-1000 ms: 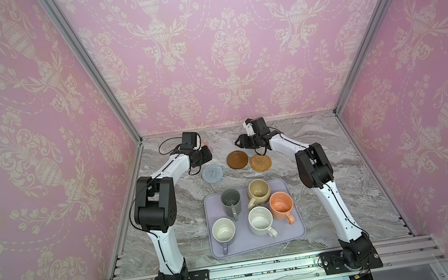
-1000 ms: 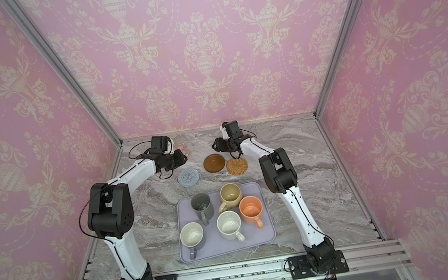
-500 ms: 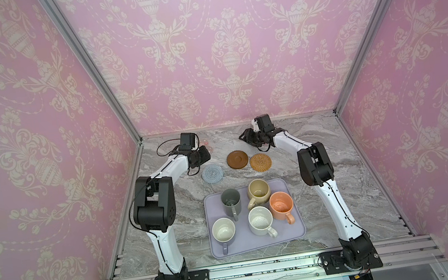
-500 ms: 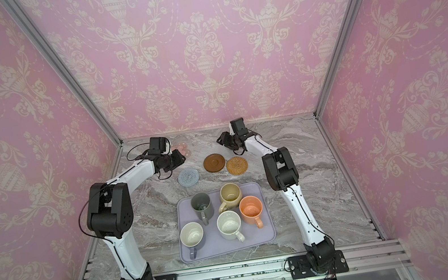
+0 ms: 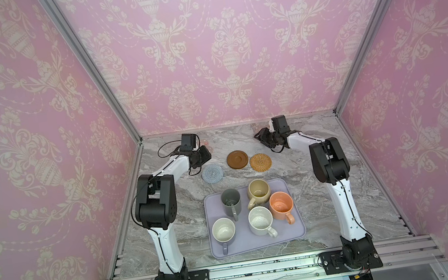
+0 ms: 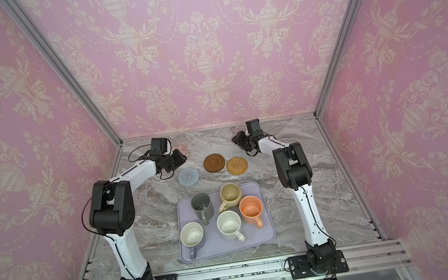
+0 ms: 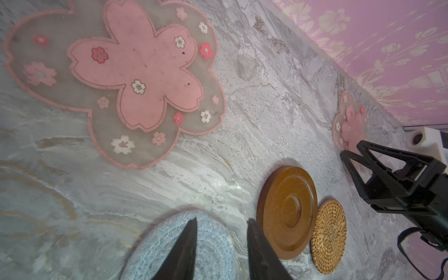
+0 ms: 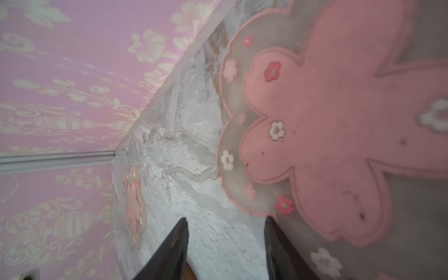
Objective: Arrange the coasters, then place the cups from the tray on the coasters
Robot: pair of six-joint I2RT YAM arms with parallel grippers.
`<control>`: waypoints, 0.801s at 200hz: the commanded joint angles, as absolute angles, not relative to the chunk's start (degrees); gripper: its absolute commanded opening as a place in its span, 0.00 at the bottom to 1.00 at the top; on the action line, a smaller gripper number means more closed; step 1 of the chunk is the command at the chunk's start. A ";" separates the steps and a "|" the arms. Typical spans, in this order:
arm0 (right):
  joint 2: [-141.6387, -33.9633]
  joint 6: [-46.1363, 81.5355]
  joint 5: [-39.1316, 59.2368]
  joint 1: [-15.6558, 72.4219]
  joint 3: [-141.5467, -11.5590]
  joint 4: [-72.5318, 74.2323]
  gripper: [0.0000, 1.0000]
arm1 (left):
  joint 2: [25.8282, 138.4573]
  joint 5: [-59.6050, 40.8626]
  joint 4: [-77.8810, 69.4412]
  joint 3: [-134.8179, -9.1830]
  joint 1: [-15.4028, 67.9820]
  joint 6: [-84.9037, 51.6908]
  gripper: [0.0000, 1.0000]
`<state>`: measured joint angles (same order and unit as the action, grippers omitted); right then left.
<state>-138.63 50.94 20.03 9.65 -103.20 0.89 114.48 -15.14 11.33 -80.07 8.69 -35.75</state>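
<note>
"Left gripper [image 7: 222, 219]?"
"Jaws partly apart, empty, by the blue coaster [image 5: 212, 173]. It hides most of one pink flower coaster [image 7: 135, 72] in both top views."
"Rightward?"
"Brown disc [image 5: 237, 159], rattan coaster [image 5: 260, 162]. Right gripper [image 8: 225, 218], parted and empty, covers the second flower coaster [image 8: 327, 145]. Cups [image 5: 261, 221] sit on the tray [image 5: 249, 244]."

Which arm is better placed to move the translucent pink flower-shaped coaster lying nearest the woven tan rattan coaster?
Right. The right claw, open, sits at the edge of that translucent pink flower-shaped coaster; the left claw hovers over the light blue crocheted round coaster, at the row's other end.
</note>
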 commanded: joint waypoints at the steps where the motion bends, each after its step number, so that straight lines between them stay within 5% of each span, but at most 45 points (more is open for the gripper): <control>1: -136.57 52.90 16.63 7.69 -97.40 0.84 0.52 | 115.75 -16.46 10.88 -80.37 8.48 -37.15 0.37; 79: -125.95 48.91 17.01 5.21 -85.97 3.85 0.49 | 120.00 -16.61 9.40 -85.70 11.40 -36.32 0.37; 160: -126.98 37.19 9.34 2.51 -96.79 -7.79 0.58 | 130.43 -24.07 -4.15 -94.37 14.91 -40.92 0.41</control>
<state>-127.57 40.58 11.35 4.43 -94.91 -5.08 125.51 -19.14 1.58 -89.58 13.37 -37.78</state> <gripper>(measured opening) 0.570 0.398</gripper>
